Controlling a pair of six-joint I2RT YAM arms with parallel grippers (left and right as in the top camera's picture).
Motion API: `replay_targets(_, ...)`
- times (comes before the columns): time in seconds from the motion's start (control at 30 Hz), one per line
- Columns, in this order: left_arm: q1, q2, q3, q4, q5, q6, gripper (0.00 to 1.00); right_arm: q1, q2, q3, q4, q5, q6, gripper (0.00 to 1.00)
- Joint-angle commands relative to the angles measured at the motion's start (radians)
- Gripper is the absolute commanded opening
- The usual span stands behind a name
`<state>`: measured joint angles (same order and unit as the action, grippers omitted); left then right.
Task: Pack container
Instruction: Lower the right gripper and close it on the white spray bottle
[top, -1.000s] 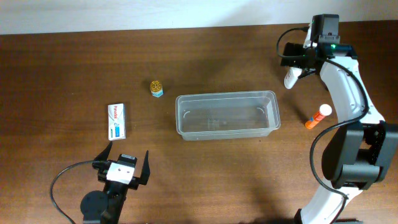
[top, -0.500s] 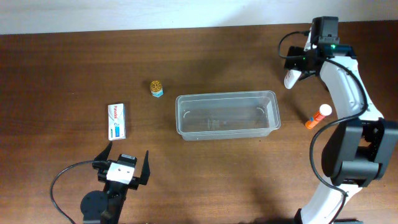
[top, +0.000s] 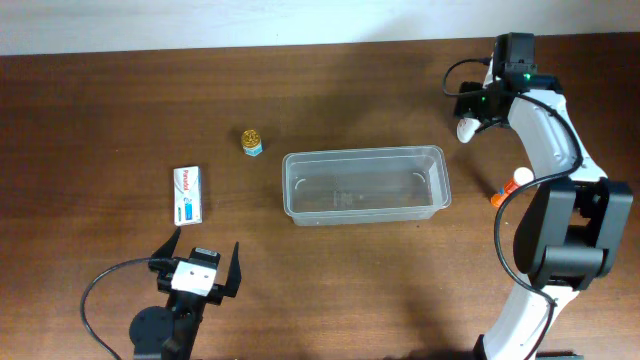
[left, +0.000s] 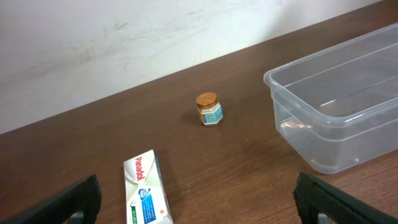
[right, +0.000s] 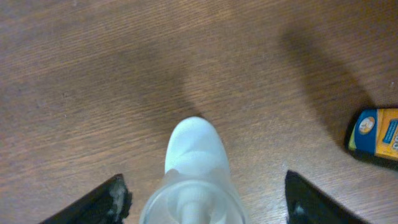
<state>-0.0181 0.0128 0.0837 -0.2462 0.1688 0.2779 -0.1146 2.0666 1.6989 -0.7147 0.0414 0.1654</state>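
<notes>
The container (top: 363, 185) is a clear plastic tub at the table's middle, empty; its rim shows in the left wrist view (left: 323, 62). A white bottle (top: 465, 127) lies at the far right. My right gripper (top: 478, 104) is over it, open. In the right wrist view the white bottle (right: 194, 155) lies between the spread fingers (right: 205, 199), with gaps on both sides. My left gripper (top: 200, 268) is open and empty at the front left, also in its wrist view (left: 199, 204).
A small gold-lidded jar (top: 252, 142) (left: 208, 109) stands left of the tub. A white Panadol box (top: 188, 194) (left: 145, 190) lies further left. An orange-and-white tube (top: 510, 187) lies right of the tub, partly behind my right arm.
My right arm has swung slightly left over the white bottle and now covers more of the orange tube. The left arm and the other objects have not moved.
</notes>
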Motion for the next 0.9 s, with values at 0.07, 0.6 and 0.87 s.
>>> replay_targets(0.07, 0.006, -0.007, -0.005, 0.0, 0.008, 0.015, 0.99, -0.005, 0.009, 0.006, 0.009, 0.016, 0.004, 0.56)
replay_targets(0.6, 0.006, -0.007, -0.005, 0.0, 0.008, 0.015, 0.99, -0.005, 0.023, 0.006, 0.008, 0.016, 0.004, 0.42)
replay_targets(0.87, 0.006, -0.007, -0.005, 0.0, 0.008, 0.015, 0.99, -0.005, 0.023, 0.006, 0.008, 0.015, 0.004, 0.41)
